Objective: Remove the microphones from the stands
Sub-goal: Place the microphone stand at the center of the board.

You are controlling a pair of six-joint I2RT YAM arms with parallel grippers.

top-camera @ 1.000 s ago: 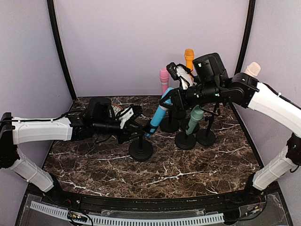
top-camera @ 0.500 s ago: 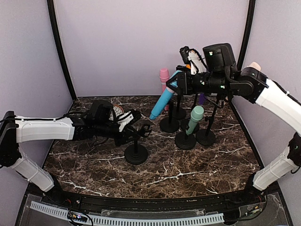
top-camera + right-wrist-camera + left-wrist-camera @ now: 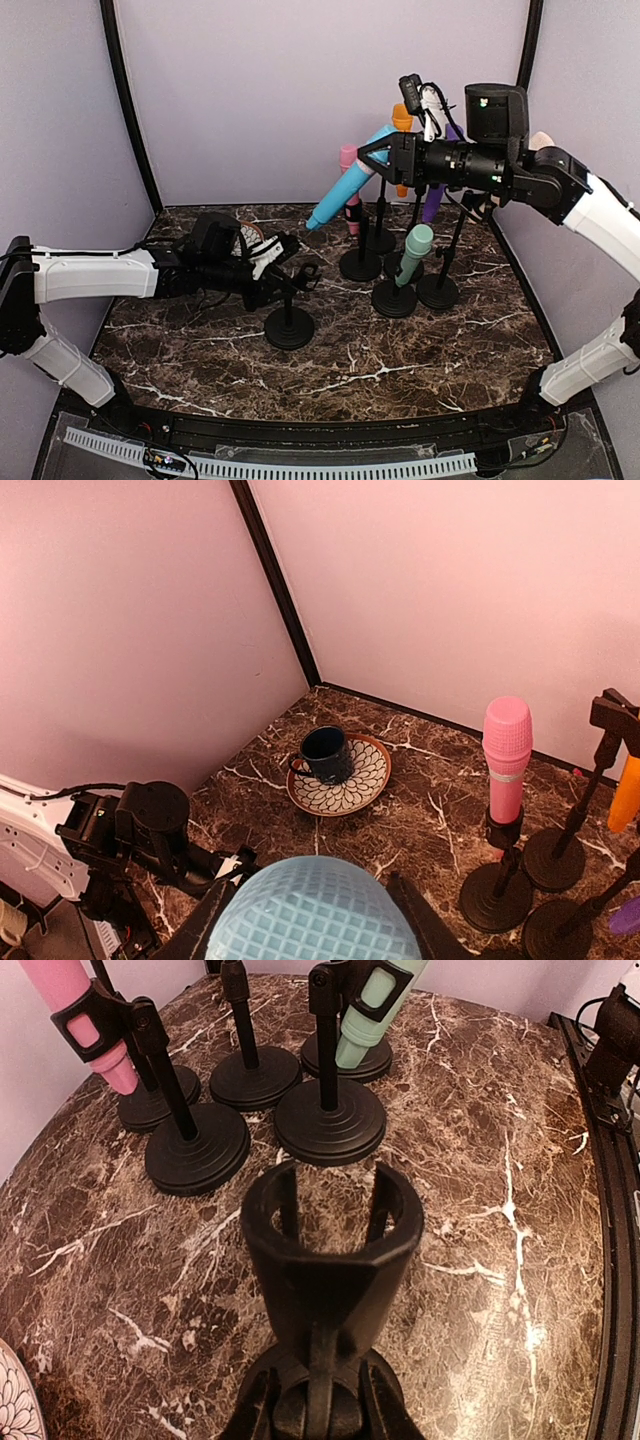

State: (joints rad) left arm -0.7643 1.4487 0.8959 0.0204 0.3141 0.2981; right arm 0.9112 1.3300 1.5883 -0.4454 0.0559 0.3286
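Observation:
My right gripper (image 3: pixel 386 158) is shut on the light blue microphone (image 3: pixel 345 187) and holds it high in the air, tilted, its tail pointing down-left. In the right wrist view the microphone's mesh head (image 3: pixel 315 912) fills the gap between my fingers (image 3: pixel 207 927). The black stand (image 3: pixel 290 326) stands on the marble table with its clip (image 3: pixel 335 1222) empty. My left gripper (image 3: pixel 284 277) is shut on the stand's upper stem just under the clip, as the left wrist view (image 3: pixel 318 1402) shows. The microphone is well above and to the right of the clip.
Other stands at the back right carry a pink microphone (image 3: pixel 349 162), an orange one (image 3: pixel 402 115), a green one (image 3: pixel 413 253) and a purple one (image 3: pixel 433 203). A dark cup on a patterned saucer (image 3: pixel 340 770) sits at the back left.
My right gripper has lifted the blue microphone up and to the right, out of the clip. The stand moved slightly left early on, then stayed still in my left gripper.

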